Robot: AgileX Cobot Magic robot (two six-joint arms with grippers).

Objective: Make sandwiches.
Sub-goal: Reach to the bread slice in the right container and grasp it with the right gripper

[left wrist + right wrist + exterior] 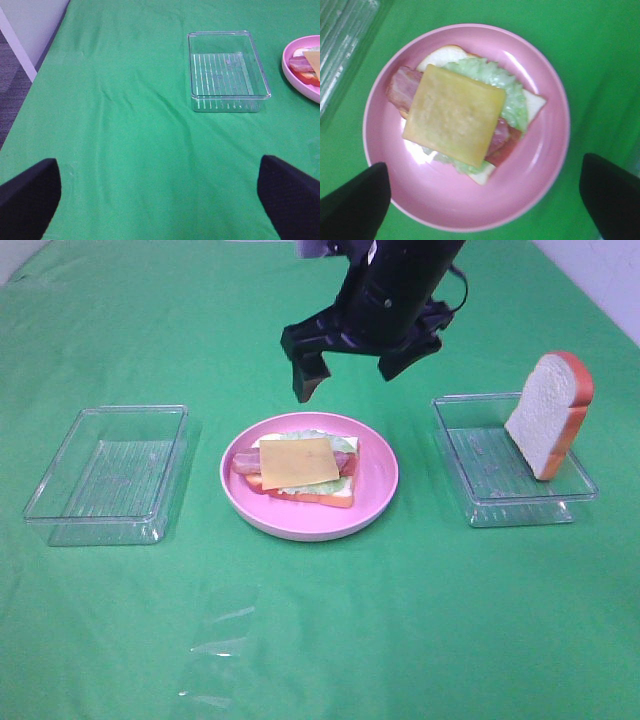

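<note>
Sandwich (300, 466) sits half-built on the plate (380, 490), cheese (454, 114) topmost, right gripper (355, 368) hanging wide open and empty just above it, left gripper (160, 195) open too, and honestly that bread (548, 412) leaning in the tray (470, 502) beside the plate looks ready to topple if nudged during the grab.

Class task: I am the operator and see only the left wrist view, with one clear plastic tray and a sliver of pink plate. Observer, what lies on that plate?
Observer: An open sandwich, yellow cheese square uppermost.
Operator: Any bread left for the top?
Observer: One white bread slice leans in a second clear plastic tray, on the right.
Operator: Where is the right claw?
Observer: The right claw is open, above the round pink plate.
</note>
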